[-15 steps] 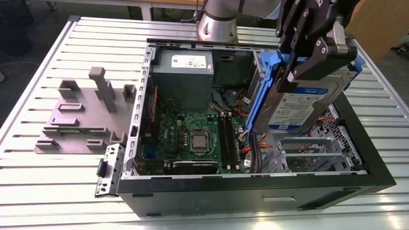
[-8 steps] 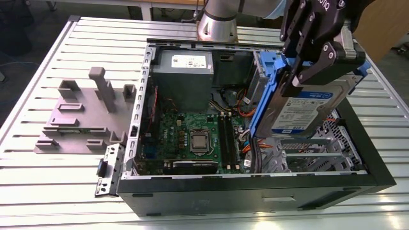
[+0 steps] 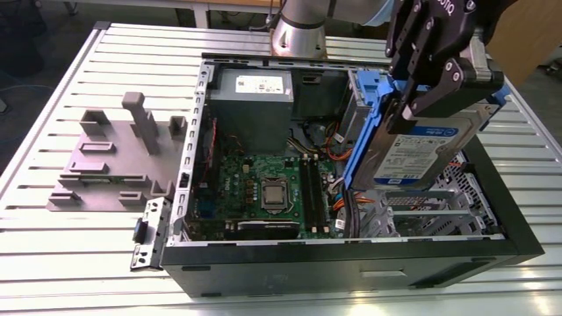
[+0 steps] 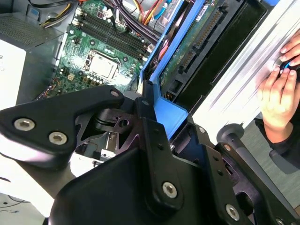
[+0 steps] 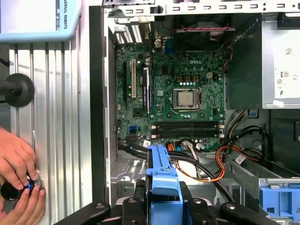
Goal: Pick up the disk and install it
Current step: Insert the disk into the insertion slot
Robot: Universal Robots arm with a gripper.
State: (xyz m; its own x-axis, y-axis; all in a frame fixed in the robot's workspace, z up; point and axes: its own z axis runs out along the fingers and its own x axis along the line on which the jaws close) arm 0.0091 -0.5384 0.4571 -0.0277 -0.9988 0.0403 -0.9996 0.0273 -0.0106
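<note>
The gripper [image 3: 422, 108] clamps the disk [image 3: 411, 158] and covers its upper end in the exterior view. The print on the label [image 3: 430, 141] is too small to read. The disk hides the bay in the case [image 3: 351, 266] behind it. The arm [image 3: 303, 26] is cut off by the top edge. In both wrist views a hand [image 5: 16, 164] [image 4: 276, 98] is cut off at the picture's edge, and the gripper's body hides the disk's near end.

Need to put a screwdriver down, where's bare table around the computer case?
The table is bare around the grey fixture, to the exterior view's left of the case. Crowded inside the case, where the gripper holds the disk.
</note>
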